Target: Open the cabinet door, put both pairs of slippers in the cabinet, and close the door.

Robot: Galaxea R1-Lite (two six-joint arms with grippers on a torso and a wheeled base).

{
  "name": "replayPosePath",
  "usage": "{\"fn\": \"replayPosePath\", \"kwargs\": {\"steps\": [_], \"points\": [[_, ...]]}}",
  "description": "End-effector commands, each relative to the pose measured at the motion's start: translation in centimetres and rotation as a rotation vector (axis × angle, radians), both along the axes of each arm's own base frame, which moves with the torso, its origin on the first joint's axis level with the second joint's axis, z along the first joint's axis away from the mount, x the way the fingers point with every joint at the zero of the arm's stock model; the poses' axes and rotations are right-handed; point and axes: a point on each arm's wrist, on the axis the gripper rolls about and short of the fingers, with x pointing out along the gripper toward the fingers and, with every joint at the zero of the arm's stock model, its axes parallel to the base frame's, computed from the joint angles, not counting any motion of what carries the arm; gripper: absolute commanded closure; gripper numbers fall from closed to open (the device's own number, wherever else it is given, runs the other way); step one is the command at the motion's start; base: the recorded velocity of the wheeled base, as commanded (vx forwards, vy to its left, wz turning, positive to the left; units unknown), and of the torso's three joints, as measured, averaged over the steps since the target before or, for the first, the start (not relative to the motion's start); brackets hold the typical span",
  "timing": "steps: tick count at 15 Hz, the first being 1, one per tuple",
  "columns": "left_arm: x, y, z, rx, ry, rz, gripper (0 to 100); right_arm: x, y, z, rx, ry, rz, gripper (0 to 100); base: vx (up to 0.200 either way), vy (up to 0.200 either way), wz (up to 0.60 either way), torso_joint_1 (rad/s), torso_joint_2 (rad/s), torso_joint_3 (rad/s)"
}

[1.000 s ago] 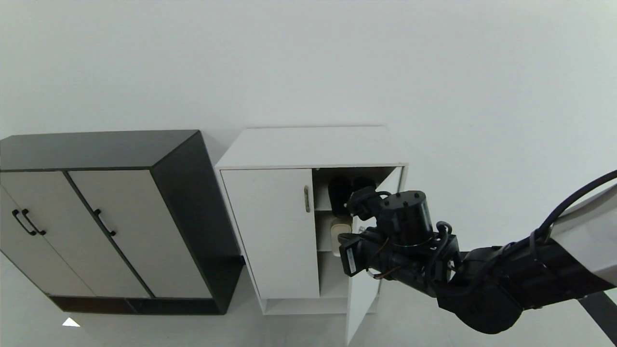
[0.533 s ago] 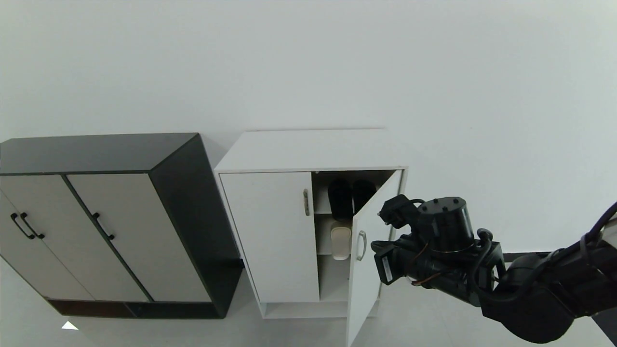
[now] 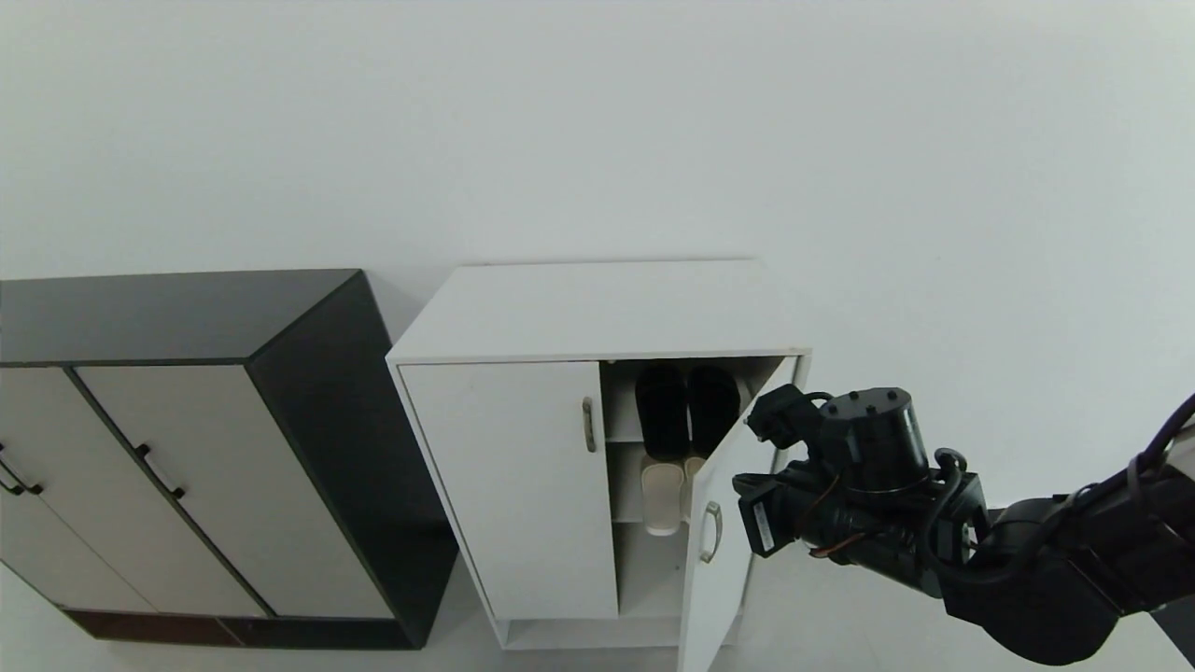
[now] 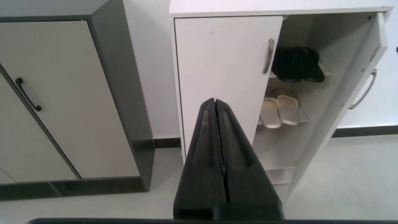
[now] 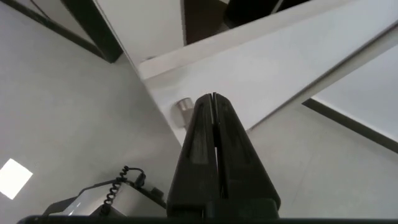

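The white cabinet [image 3: 597, 308] has its left door [image 3: 509, 485] closed and its right door [image 3: 724, 523] partly open. A black pair of slippers [image 3: 686, 406] lies on the upper shelf, and a beige pair [image 3: 661, 481] on the shelf below. The door half hides the right beige slipper. My right arm is at the door's outer face. My right gripper [image 5: 214, 98] is shut, its tip close to the door [image 5: 267, 68] near the handle [image 5: 182, 106]. My left gripper [image 4: 214, 102] is shut and empty, well back from the cabinet [image 4: 224, 62], facing the slippers [image 4: 297, 64].
A dark cabinet with three light doors [image 3: 187, 448] stands against the white one's left side. Behind both is a plain white wall [image 3: 597, 121]. Grey floor [image 4: 348, 180] lies in front of the cabinets.
My right arm has pulled out of the cabinet opening to the right door's outer side. The door has stayed about as far open. The head view has shifted, with the cabinets now closer.
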Motion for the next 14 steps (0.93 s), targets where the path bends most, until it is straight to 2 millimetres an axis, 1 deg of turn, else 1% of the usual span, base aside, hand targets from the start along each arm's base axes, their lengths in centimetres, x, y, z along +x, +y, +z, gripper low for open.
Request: {"fn": "replayPosePath", "kwargs": {"steps": [1, 7, 8, 9, 11, 12, 14], "points": [[0.0, 0.0, 0.0, 0.000, 0.000, -0.001, 100, 0.2, 0.2, -0.3, -0.004, 0.005, 0.000, 100, 0.000, 0.000, 0.00, 0.000, 0.00, 0.000], [0.0, 0.0, 0.0, -0.002, 0.000, -0.001, 100, 3.5, 2.1, -1.6, 0.005, -0.002, -0.016, 100, 0.000, 0.000, 0.00, 0.000, 0.00, 0.000], [0.0, 0.0, 0.0, -0.002, 0.000, -0.001, 100, 3.7, 2.2, -1.7, 0.006, -0.003, -0.017, 100, 0.000, 0.000, 0.00, 0.000, 0.00, 0.000], [0.0, 0.0, 0.0, -0.002, 0.000, -0.001, 100, 4.8, 2.4, -1.9, 0.010, -0.009, -0.031, 100, 0.000, 0.000, 0.00, 0.000, 0.00, 0.000], [0.0, 0.0, 0.0, -0.002, 0.000, -0.001, 100, 6.0, 2.4, -2.2, 0.017, -0.014, -0.046, 100, 0.000, 0.000, 0.00, 0.000, 0.00, 0.000], [0.0, 0.0, 0.0, -0.002, 0.000, -0.001, 100, 7.0, 2.4, -2.5, 0.022, -0.020, -0.063, 100, 0.000, 0.000, 0.00, 0.000, 0.00, 0.000], [0.0, 0.0, 0.0, -0.002, 0.000, 0.001, 100, 8.4, 2.3, -2.7, 0.032, -0.032, -0.080, 100, 0.000, 0.000, 0.00, 0.000, 0.00, 0.000]]}}
